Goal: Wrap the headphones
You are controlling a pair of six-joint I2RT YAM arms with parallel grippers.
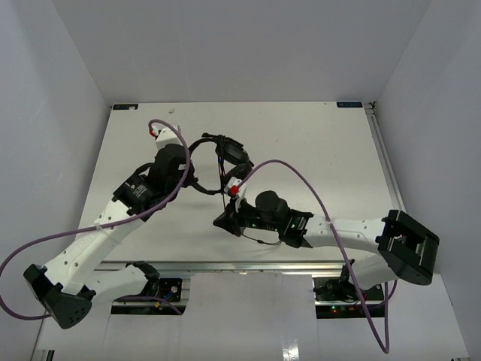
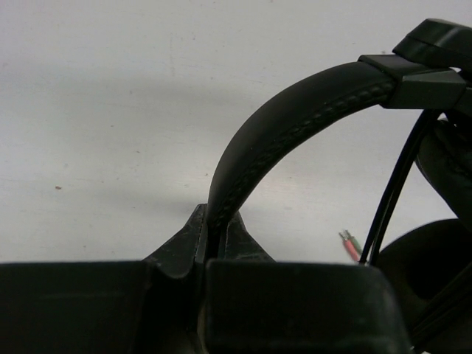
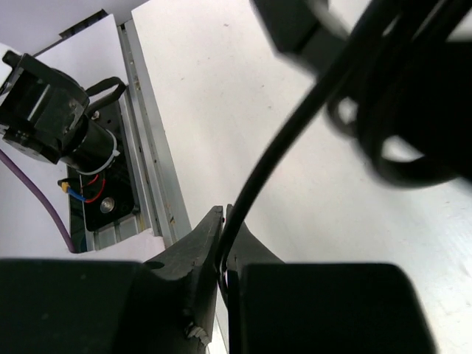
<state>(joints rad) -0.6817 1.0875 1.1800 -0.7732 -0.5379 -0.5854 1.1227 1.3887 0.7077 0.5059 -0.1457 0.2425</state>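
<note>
The black headphones are held up over mid-table, between the two arms. My left gripper is shut on the stitched curved headband, seen in the left wrist view. An earcup fills the right edge of the left wrist view. The thin dark cable runs down past it, and its reddish and green plug ends hang well above the table. My right gripper, near the table's front in the top view, is shut on the cable. The cable rises from the jaws to blurred dark coils.
Thick purple robot cables arc over both arms. The white table is walled on three sides. Its near edge has an aluminium rail, with an arm's base motor just beyond it.
</note>
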